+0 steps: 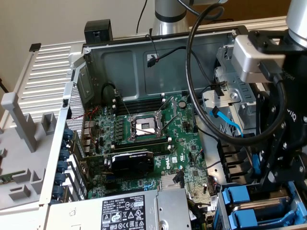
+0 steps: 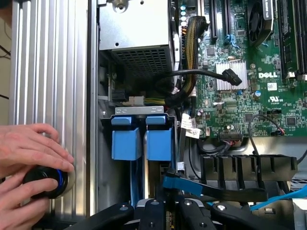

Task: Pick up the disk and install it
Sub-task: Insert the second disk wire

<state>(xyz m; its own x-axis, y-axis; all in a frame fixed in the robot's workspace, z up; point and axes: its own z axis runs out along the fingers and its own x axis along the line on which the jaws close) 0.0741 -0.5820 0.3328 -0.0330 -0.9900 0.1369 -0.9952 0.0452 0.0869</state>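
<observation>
Opened computer case (image 1: 139, 62) frames everything. Nearest, the gripper (image 2: 163, 208) points down over the drive bay (image 2: 144, 111), at five o'clock in the exterior view; whether it grips anything I cannot tell. Just beyond, the blue-framed disk (image 2: 158, 141) sits in that bay. It is likely rigid, weighty and shock-sensitive, best taken by its frame edges. Farthest lies the motherboard (image 2: 249, 62).

We see the motherboard (image 1: 144, 139) lying in the open case (image 1: 129, 67), the power supply box (image 1: 129, 213) in front of it, and at the exterior view's right two disk carriers (image 1: 240, 197) side by side in the bay (image 1: 219, 203) beneath the gripper (image 1: 271, 179).
</observation>
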